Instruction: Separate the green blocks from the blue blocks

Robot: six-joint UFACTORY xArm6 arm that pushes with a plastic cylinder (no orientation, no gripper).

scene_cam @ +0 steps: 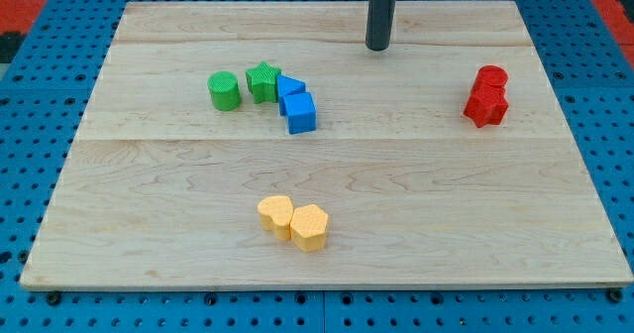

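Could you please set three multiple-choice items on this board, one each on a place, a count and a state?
1. Where is my tip?
A. between the yellow blocks
B. near the view's top, up and right of the blue blocks
C. against the red blocks

2. How many green blocks are there?
A. one
B. two
C. four

3. How does the green star stand to the nearest blue block?
A. touching it
B. far apart
C. stacked on it

Key: 1 B, the rod ends on bare wood near the top edge. 2 B, a green cylinder and the star. 3 A, no gap shows between them.
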